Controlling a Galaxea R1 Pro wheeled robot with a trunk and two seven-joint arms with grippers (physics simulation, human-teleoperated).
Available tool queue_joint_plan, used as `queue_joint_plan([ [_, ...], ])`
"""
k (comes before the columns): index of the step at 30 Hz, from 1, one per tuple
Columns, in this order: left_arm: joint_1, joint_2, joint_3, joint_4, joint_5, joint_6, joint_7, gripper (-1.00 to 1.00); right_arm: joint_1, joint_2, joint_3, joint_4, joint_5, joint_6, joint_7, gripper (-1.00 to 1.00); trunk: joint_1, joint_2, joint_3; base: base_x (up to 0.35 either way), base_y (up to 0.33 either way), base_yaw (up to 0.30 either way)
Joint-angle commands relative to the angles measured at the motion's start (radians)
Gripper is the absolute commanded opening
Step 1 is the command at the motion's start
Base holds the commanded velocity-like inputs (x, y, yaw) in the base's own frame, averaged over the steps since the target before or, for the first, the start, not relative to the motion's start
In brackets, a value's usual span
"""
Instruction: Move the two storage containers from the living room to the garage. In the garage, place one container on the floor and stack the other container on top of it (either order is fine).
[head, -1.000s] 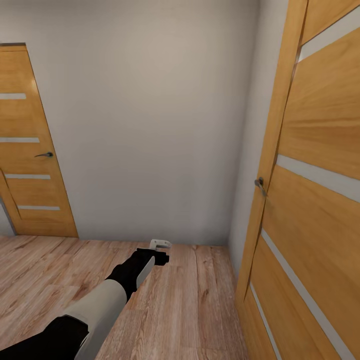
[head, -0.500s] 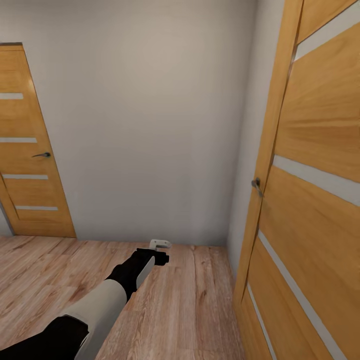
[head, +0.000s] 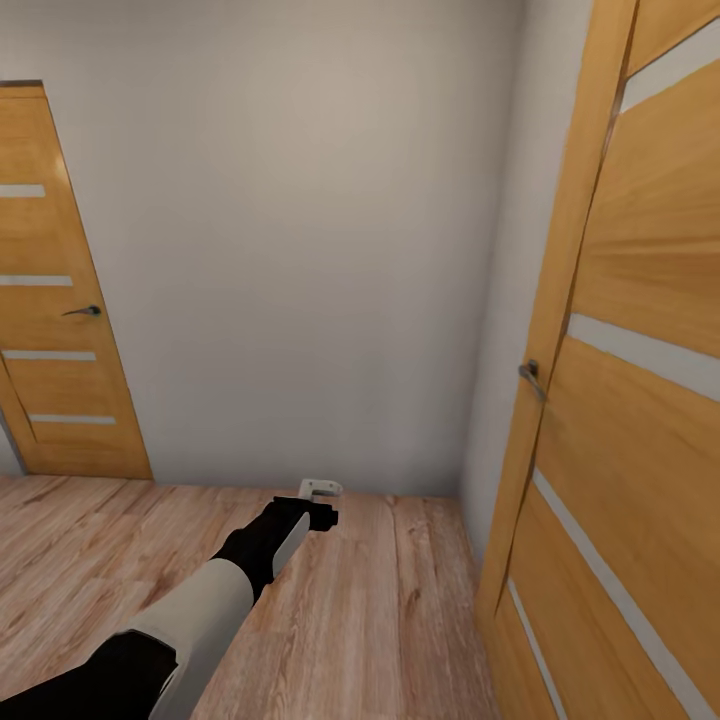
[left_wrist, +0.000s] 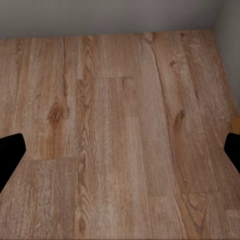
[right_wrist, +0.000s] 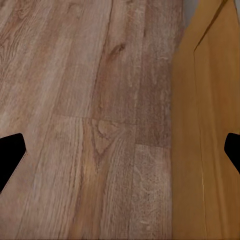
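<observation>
I see a wood floor (head: 380, 600), a white wall (head: 300, 250) and two wood doors, one far left (head: 50, 300) and one close on my right (head: 640, 400). My left pincer (head: 322, 497) sticks out over the floor, released and holding nothing. My right pincer (right_wrist: 120, 150) is released too, over the floor beside the close door. No bins here.

Wood-plank floor (left_wrist: 120, 140): light brown, knotted grain, boards running toward the wall. Grey wall (left_wrist: 110, 15): along the far edge, 12 o'clock. Left gripper (left_wrist: 120, 150): two black fingertips (left_wrist: 10, 155) at 9 and 3 o'clock, spread wide, nothing between them.
</observation>
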Motion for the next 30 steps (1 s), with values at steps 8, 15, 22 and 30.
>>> queue_joint_plan([
  [8,-0.001,0.000,-0.004,-0.001,0.011,0.003,0.008,1.00,0.000,0.000,0.000,0.000,0.010,-0.001,-0.007,1.00,0.000,-0.001,-0.001,0.037,0.032,0.000],
  [15,-0.001,0.000,-0.004,-0.001,0.010,0.003,0.009,1.00,0.000,0.000,-0.002,0.000,0.009,-0.001,-0.007,1.00,0.000,-0.001,-0.001,0.064,0.002,0.000],
  [22,-0.001,0.000,-0.004,-0.001,0.010,0.002,0.009,1.00,0.000,0.000,-0.002,0.000,0.009,-0.001,-0.007,1.00,0.000,-0.001,-0.001,0.132,-0.017,0.000],
  [30,-0.001,0.000,-0.004,-0.001,0.010,0.002,0.009,1.00,0.000,0.000,-0.002,0.000,0.009,-0.001,-0.007,1.00,0.000,-0.001,-0.001,0.007,-0.017,0.000],
])
